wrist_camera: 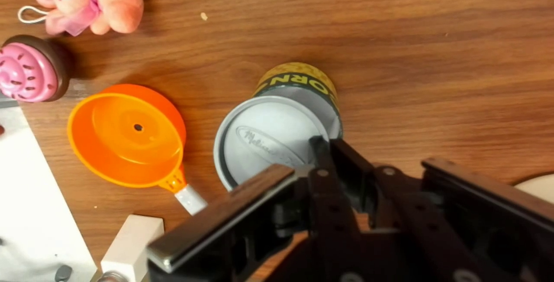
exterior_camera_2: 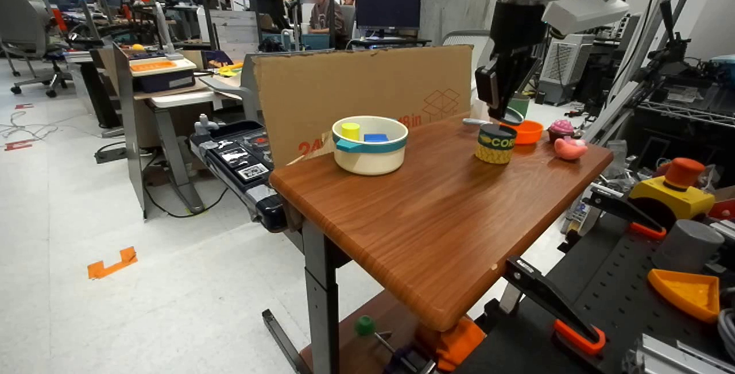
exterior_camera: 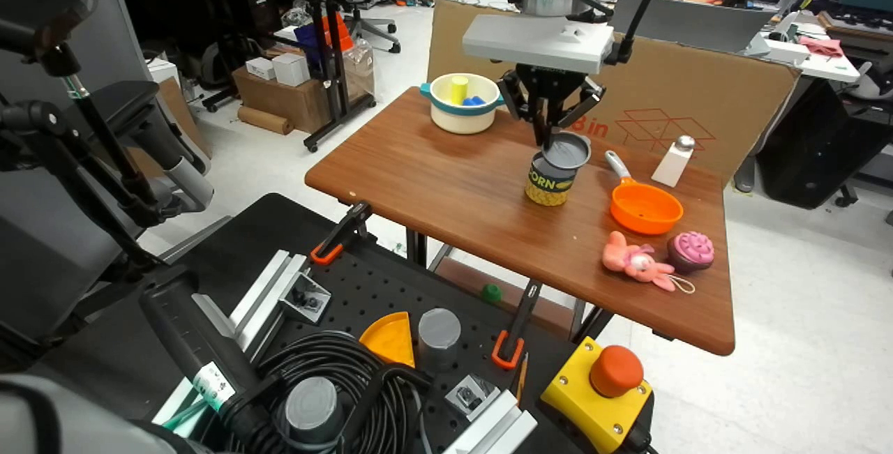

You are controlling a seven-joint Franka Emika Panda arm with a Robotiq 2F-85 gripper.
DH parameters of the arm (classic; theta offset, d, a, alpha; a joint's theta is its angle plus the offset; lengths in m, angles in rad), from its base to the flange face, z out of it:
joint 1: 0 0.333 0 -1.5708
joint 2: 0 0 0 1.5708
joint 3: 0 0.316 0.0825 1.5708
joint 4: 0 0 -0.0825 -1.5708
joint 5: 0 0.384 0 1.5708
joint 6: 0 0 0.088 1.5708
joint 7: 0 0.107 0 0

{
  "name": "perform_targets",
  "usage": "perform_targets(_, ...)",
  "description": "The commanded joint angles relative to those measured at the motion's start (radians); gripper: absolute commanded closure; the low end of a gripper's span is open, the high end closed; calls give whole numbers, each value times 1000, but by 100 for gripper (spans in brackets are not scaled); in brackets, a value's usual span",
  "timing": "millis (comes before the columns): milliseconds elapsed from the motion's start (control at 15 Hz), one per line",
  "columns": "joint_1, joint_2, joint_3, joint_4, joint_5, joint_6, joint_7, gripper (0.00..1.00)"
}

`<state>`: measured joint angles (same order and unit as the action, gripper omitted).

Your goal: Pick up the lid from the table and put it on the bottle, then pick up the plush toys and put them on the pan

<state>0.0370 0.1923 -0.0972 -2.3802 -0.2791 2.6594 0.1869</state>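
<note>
Clamped with both fingers [wrist_camera: 352,165] on the edge of the lid [wrist_camera: 264,130], holding it tilted, just by the top of the can [wrist_camera: 310,83], out toward the orange pan [wrist_camera: 127,128]! Farther out, see both plush toys [exterior_camera: 636,260] lying near that.

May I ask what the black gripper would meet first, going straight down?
Probably the stubby yellow can with a dark-green band; whether the held round grey lid touches it is unclear.

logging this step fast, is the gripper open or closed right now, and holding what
Gripper: closed, holding the round grey lid by its rim.
</note>
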Motion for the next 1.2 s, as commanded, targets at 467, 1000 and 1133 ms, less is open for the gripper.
perform_targets(467,-5,3,12,9,6,-19,-27,98)
perform_targets(1000,-9,0,16,8,11,-32,-65,23)
perform_targets(1133,-10,-1,16,8,12,-33,-68,8)
